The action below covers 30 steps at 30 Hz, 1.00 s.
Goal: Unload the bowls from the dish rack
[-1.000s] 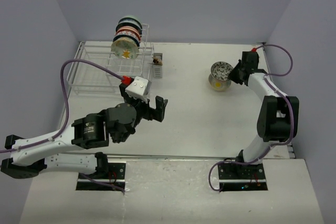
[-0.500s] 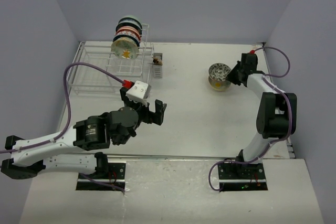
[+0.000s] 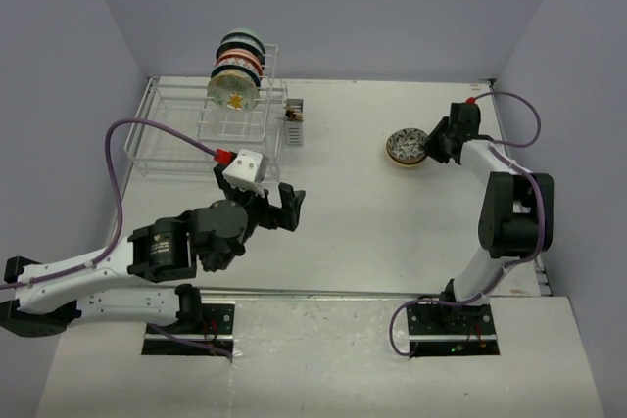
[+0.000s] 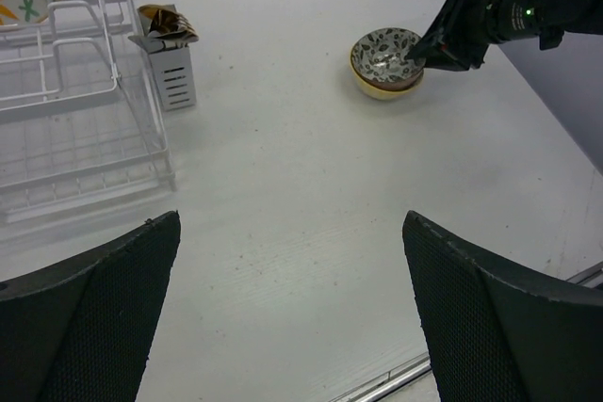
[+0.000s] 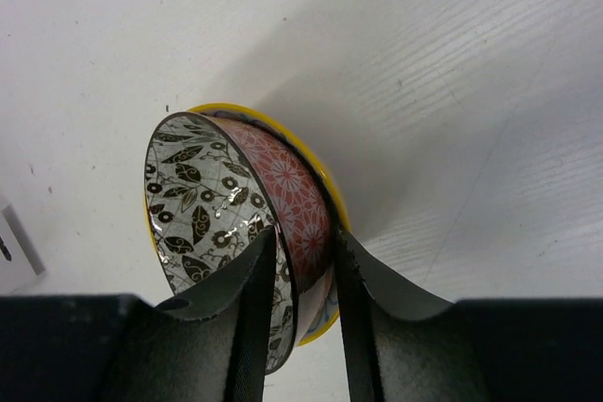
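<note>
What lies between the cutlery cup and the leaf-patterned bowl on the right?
Nothing: only bare table separates the cutlery cup from the leaf-patterned bowl, as both the top external and left wrist views show.

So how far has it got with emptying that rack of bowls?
One yellow bowl sits out on the table. The right gripper is letting go of a leaf-patterned bowl, nesting it in that one. A row of bowls stands in the dish rack, waiting; the left gripper hangs open and empty.
</note>
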Motion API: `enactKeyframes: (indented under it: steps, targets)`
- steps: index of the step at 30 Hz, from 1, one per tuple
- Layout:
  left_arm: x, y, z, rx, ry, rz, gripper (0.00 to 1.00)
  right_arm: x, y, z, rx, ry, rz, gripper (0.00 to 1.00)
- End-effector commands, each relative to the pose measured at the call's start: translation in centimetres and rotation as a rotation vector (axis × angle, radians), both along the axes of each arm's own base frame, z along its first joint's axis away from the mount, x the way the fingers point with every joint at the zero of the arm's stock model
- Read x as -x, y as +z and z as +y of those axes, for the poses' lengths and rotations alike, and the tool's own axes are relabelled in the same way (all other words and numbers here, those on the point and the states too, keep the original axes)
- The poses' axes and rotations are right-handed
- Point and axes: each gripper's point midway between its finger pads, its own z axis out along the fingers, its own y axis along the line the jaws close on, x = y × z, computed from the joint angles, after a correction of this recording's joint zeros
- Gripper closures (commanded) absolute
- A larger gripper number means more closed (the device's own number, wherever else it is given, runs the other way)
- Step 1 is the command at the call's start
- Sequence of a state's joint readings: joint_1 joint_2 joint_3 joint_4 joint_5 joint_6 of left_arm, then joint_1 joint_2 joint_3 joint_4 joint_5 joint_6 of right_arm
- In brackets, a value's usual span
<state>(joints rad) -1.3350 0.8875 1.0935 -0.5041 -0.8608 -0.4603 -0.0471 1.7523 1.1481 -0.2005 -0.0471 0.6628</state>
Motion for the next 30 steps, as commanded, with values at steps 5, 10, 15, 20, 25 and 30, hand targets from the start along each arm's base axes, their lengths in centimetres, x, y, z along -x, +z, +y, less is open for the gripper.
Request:
enactKeyframes:
  steps: [5,10,15,20,25,30]
  targets:
    - [-1.3,0.2,2.3,0.044,0.146,0.006,0.0,0.0,4.5,-0.4,0.015,-0.025,-0.11,0.66]
    - [-2.8,0.0,3.8,0.063,0.23,0.019,0.01,1.1,3.8,-1.4,0.06,-0.066,-0.069,0.67]
    - [-4.3,-0.1,3.9,0.075,0.26,0.029,0.02,1.4,3.1,-0.9,0.034,-0.046,-0.05,0.75]
    - [-8.2,3.5,4.5,0.168,0.324,0.016,0.0,2.4,5.7,0.0,0.006,-0.017,-0.111,0.77]
    - [-13.0,7.4,7.6,0.365,0.392,0.032,0.0,5.6,11.7,1.2,-0.02,0.045,-0.261,0.76]
    - [-17.0,9.8,8.4,0.612,0.365,0.034,0.0,10.2,17.3,6.4,-0.168,0.323,-0.407,0.68]
